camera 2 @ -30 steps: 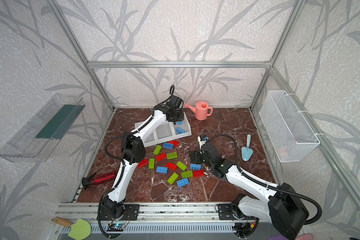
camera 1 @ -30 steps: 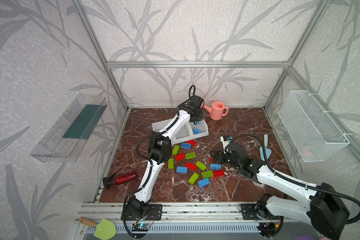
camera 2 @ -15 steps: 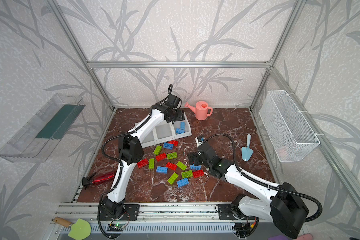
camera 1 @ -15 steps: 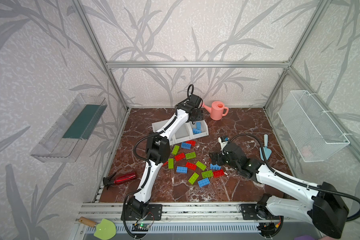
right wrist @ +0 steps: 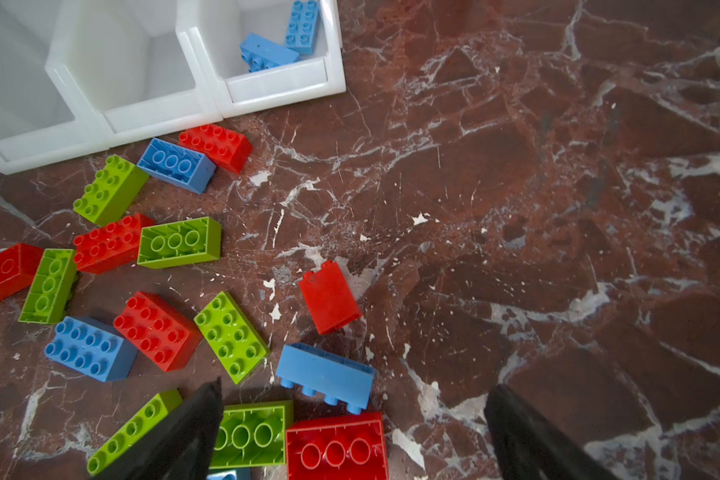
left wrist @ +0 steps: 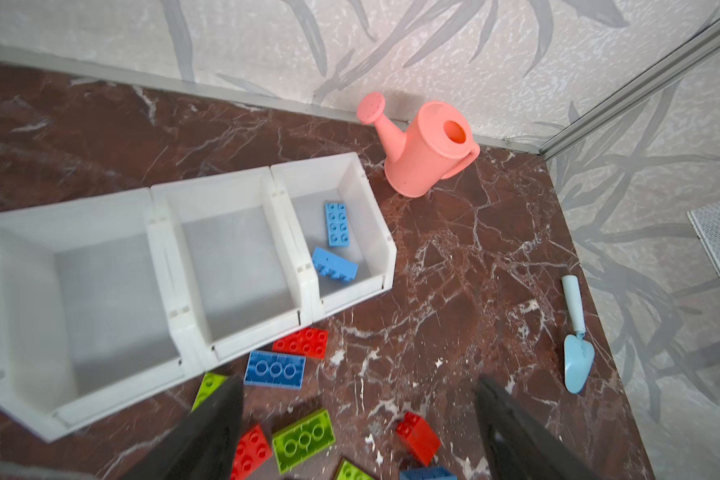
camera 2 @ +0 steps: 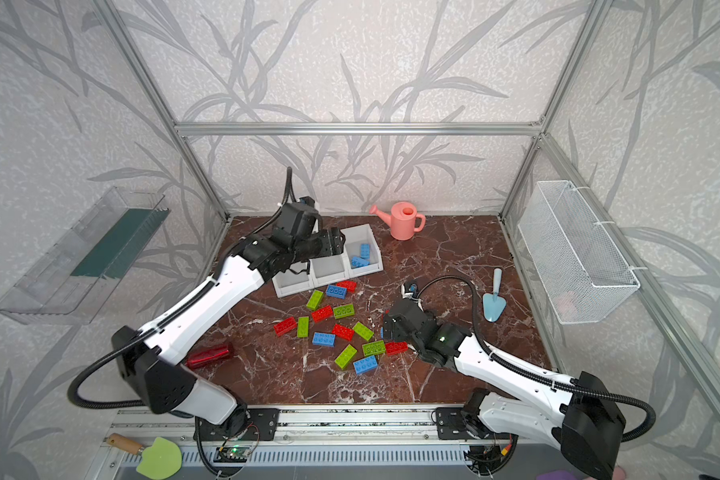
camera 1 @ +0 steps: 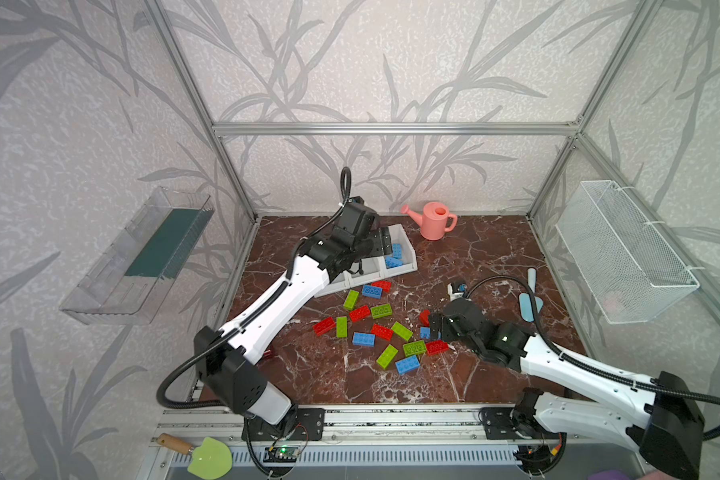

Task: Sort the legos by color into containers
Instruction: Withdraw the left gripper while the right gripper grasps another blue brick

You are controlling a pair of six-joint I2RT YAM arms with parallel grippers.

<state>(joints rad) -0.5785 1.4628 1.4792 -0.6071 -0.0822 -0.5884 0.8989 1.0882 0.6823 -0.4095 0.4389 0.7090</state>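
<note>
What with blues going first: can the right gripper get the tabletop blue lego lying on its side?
Probably yes: the right gripper is open right beside that blue lego, with nothing covering it.

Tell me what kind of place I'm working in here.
Likely a staged robot test cell, not a real room: aluminium frame with leaf-print walls, a marble-look tabletop, and toy props like the pink watering can.

three white open-top containers [camera 1: 400,272], joined in a row, sit just above centre in both top views. the rightmost holds two blue legos [camera 1: 395,252], one flat studs-up, one tipped on its side. loose legos [camera 1: 382,331] in red, blue and lime green lie scattered on the counter [camera 1: 474,257] below the row, mid-frame, some studs-up, some overturned.
</note>
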